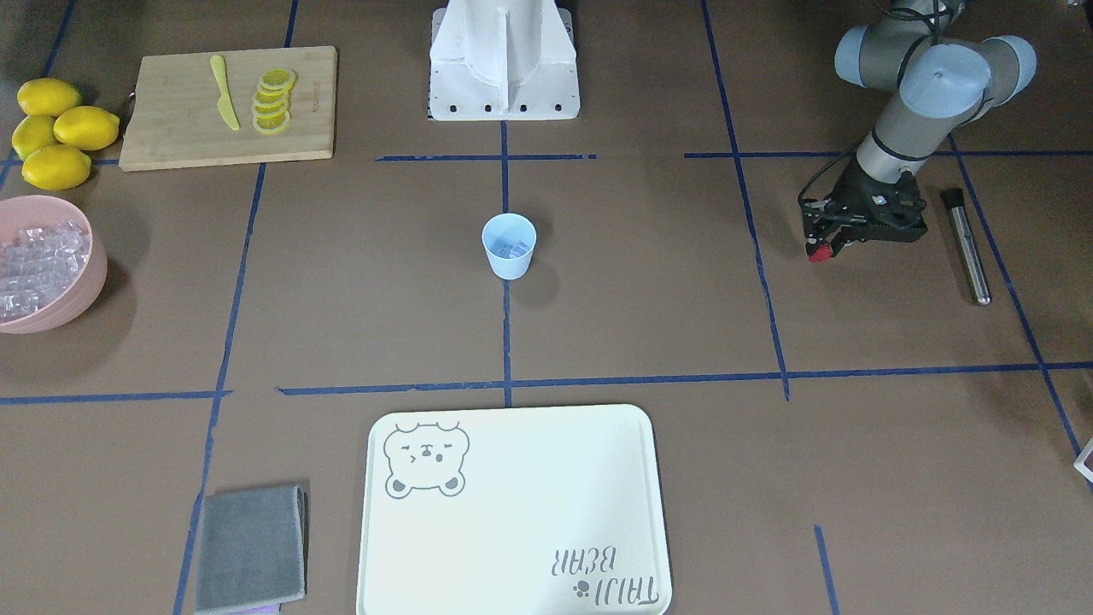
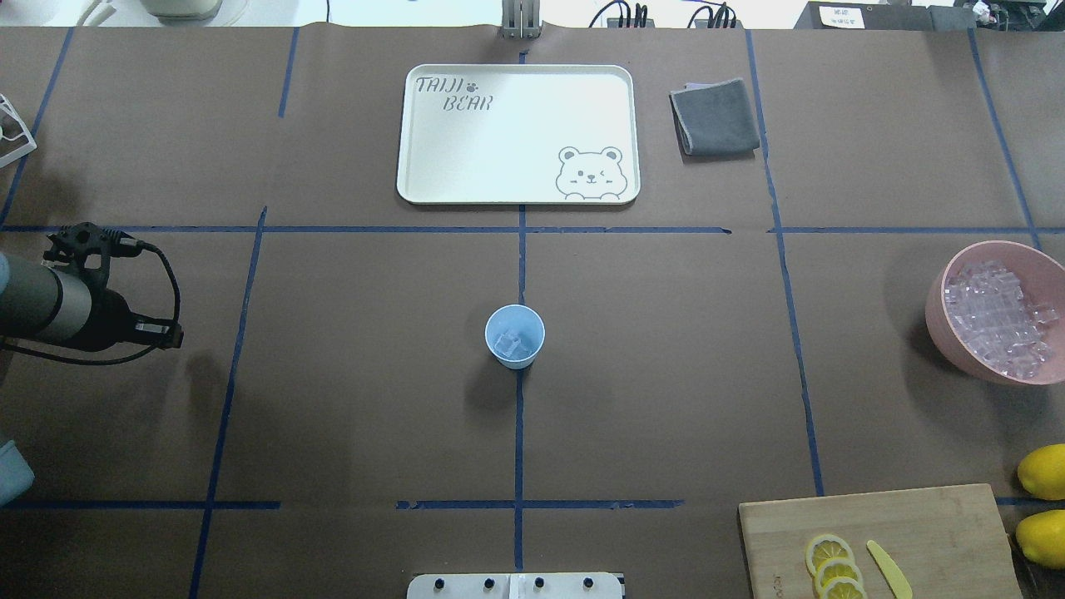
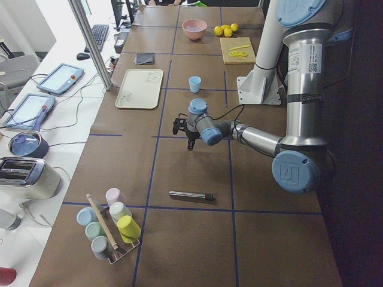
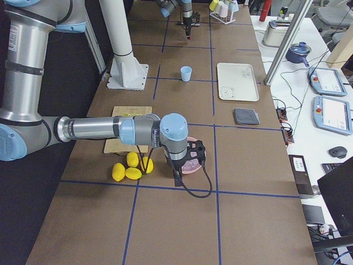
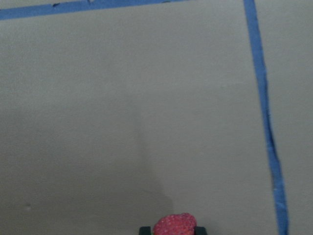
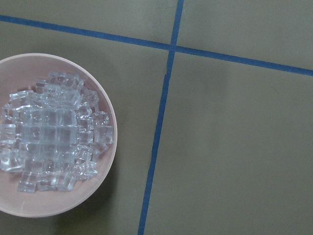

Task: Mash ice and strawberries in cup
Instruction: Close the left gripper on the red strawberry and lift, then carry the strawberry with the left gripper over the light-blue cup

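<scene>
The pale blue cup [image 1: 509, 254] stands upright at the table's centre, with a few clear ice cubes [image 2: 513, 344] inside. My left gripper [image 1: 827, 248] hangs just above the table, far to the cup's side. It is shut on a small red strawberry piece [image 5: 174, 224], which also shows in the front view [image 1: 820, 254]. My right gripper [image 4: 177, 175] hovers beside the pink bowl [image 6: 105, 191], which is full of ice cubes [image 6: 49, 132]. I cannot tell whether it is open or shut.
A metal rod [image 1: 967, 248] lies next to the left gripper. A cutting board [image 1: 171, 128] holds lemon slices and a yellow knife, with lemons [image 1: 60, 128] beside it. A cream tray [image 1: 512, 512] and a grey cloth [image 1: 249, 547] lie at the operators' edge.
</scene>
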